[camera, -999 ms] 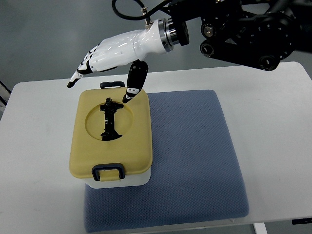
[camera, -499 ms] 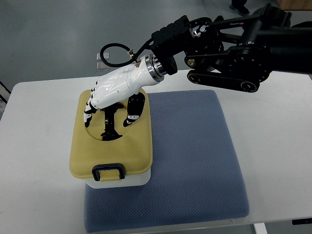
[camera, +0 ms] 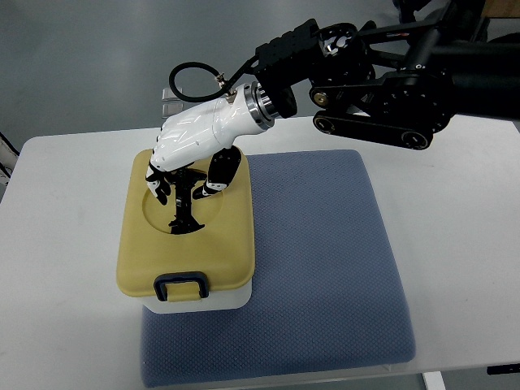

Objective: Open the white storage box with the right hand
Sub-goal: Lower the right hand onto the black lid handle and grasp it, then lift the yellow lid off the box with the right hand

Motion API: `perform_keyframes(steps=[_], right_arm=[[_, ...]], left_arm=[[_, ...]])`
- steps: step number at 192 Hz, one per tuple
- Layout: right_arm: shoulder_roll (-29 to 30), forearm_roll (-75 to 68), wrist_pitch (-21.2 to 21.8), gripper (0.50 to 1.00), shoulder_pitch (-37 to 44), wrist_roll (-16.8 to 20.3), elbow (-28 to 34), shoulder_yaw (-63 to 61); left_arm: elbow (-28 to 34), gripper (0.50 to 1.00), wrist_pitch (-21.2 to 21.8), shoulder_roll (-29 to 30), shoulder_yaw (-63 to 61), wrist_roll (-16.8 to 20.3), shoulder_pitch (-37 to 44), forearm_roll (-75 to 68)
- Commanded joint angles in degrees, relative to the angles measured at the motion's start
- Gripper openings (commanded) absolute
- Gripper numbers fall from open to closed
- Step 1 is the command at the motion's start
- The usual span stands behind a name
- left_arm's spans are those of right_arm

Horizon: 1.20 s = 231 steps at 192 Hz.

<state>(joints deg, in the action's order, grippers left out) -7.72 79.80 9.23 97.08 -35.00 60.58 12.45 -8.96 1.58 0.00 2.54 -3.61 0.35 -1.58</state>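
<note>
- Box first: I see a white storage box with a pale yellow lid, sitting toward the left side of the white table, its right part resting on the left edge of a blue mat.
- The lid is on and lies flat. It has a round sunken area with a black handle standing in the middle of it.
- A dark blue latch shows on the side of the box facing the table's near edge, folded against the lid's rim.
- My right hand, white with black fingertips, reaches in from the right on a black arm and hangs over the far half of the lid.
- Its fingers are curled downward around the top end of the black handle, with the thumb on the handle's right side. From this angle I cannot tell whether they have actually closed on the handle or only sit around it.
- Behind the box, near the table's far edge, a small clear object shows beyond the hand; I cannot make out what it is.
</note>
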Motion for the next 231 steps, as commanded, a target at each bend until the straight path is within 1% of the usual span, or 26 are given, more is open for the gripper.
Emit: perform_keyframes(steps=[1,69,75,84,91,94,96,140,194,217,231], right_arm=[[-0.1,-0.3,0.0,0.613,-0.1,0.0,0.0,-0.1],[0.1,-1.0,0.0,0.611,-1.3,0.0,0.0,-0.1],[0.1,-1.0,0.0,0.59,-1.3,0.0,0.0,-0.1],[0.1,-1.0,0.0,0.543,-1.3,0.0,0.0,-0.1],[0.1,-0.9,0.0,0.525,-1.3,0.0,0.0,-0.1],[0.1,-0.9,0.0,0.503,-1.3,0.0,0.0,-0.1],[0.1,-0.9,0.0,0.5,-1.3,0.0,0.0,-0.1],[0.0,-1.1,0.1,0.5,-1.3,0.0,0.0,-0.4],[-0.3,-1.7,0.6,0.5,-0.6,0.0,0.0,-5.5],[-1.6,-1.9,0.6,0.5,-0.5,0.0,0.0,-8.0],[-3.8,-1.9,0.7,0.5,-0.8,0.0,-0.1,-9.5]], left_arm=[[0.0,1.0,0.0,0.0,-0.1,0.0,0.0,0.0],[0.0,1.0,0.0,0.0,0.0,0.0,0.0,0.0],[0.0,1.0,0.0,0.0,0.0,0.0,0.0,0.0],[0.0,1.0,0.0,0.0,0.0,0.0,0.0,0.0],[0.0,1.0,0.0,0.0,0.0,0.0,0.0,0.0],[0.0,1.0,0.0,0.0,0.0,0.0,0.0,0.0],[0.0,1.0,0.0,0.0,0.0,0.0,0.0,0.0],[0.0,1.0,0.0,0.0,0.0,0.0,0.0,0.0],[0.0,1.0,0.0,0.0,0.0,0.0,0.0,0.0],[0.0,1.0,0.0,0.0,0.0,0.0,0.0,0.0],[0.0,1.0,0.0,0.0,0.0,0.0,0.0,0.0]])
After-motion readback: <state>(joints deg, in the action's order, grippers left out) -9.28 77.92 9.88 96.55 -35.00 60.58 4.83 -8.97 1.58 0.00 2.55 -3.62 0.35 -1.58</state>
